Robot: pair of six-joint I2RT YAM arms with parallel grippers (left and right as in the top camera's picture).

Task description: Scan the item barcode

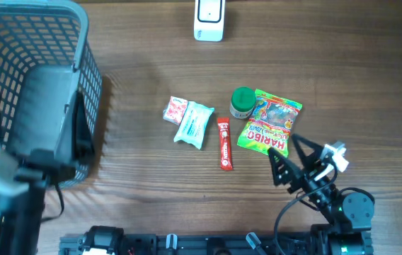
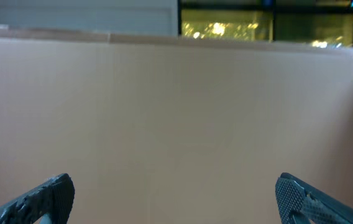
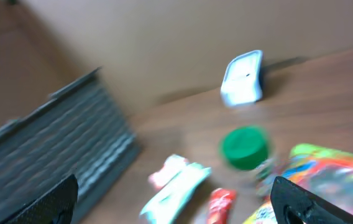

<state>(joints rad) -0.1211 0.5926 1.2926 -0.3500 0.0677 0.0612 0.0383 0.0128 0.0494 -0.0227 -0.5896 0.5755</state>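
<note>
Far left of the Haribo bag (image 1: 270,122), the left pincer (image 2: 173,186) hangs released over the basket (image 1: 45,42). A red stick (image 1: 225,144) and a green-lidded jar (image 1: 242,103) lie just left of the bag, the scanner (image 1: 208,18) beyond. The right pincer (image 1: 284,152), released, hovers at its near corner.

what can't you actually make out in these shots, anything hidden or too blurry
Barcodes: none readable on the Haribo bag or red stick, too small overhead.
The white scanner: cut off by the overhead top edge.
Right wrist view: motion blur smears every label.
Left wrist view: only a plain brown wall and a window beyond its top edge, no items.
</note>
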